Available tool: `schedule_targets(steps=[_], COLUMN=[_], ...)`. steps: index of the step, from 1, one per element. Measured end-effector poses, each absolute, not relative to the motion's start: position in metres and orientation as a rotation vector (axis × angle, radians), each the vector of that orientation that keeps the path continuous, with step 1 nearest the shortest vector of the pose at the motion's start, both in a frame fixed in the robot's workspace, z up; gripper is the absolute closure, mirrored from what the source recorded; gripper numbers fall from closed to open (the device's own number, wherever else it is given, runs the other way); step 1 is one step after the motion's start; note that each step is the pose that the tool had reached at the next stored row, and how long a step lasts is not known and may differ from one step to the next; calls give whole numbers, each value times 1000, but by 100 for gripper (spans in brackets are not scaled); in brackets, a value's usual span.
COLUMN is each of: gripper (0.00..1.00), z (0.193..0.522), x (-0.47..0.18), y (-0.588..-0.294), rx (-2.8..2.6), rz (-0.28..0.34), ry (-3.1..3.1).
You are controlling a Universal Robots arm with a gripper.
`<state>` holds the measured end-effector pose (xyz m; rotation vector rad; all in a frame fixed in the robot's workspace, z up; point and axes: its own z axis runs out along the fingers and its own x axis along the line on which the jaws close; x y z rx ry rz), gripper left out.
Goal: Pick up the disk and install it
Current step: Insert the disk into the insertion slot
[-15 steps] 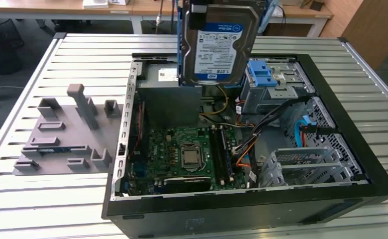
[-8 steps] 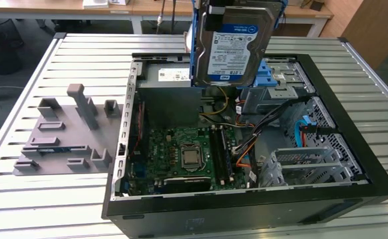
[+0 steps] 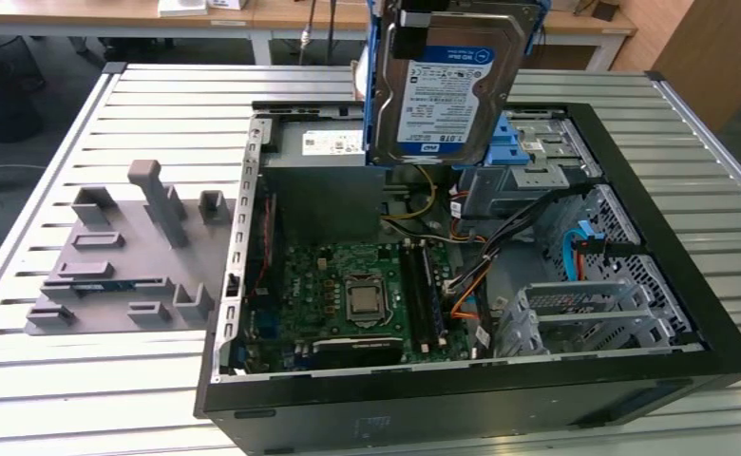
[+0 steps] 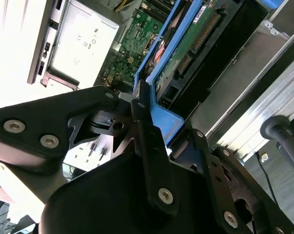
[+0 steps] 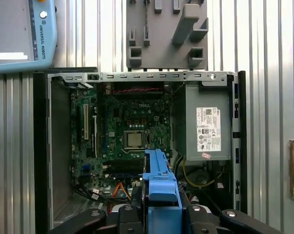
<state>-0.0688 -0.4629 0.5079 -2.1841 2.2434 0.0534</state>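
Black gripper [image 4: 156, 114] closed tight on blue side rails of flat silver-metal disk [image 3: 445, 100] with white-and-blue label, holding it upright above open black computer case [image 3: 472, 404].

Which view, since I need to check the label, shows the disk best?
The exterior view: the disk faces it label-side, held above the computer case. Both wrist views catch it edge-on, mostly its blue rails.

Slatted table [image 3: 92, 399] bearing case [image 3: 472, 407], fixture [image 3: 107, 274]
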Motion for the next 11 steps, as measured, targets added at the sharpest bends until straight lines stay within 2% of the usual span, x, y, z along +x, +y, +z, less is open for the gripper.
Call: schedule_targets(steps=[11], gripper=[64], z=[505], x=[-69], y=[-466], rx=[-2181], rz=[44], ry=[2240])
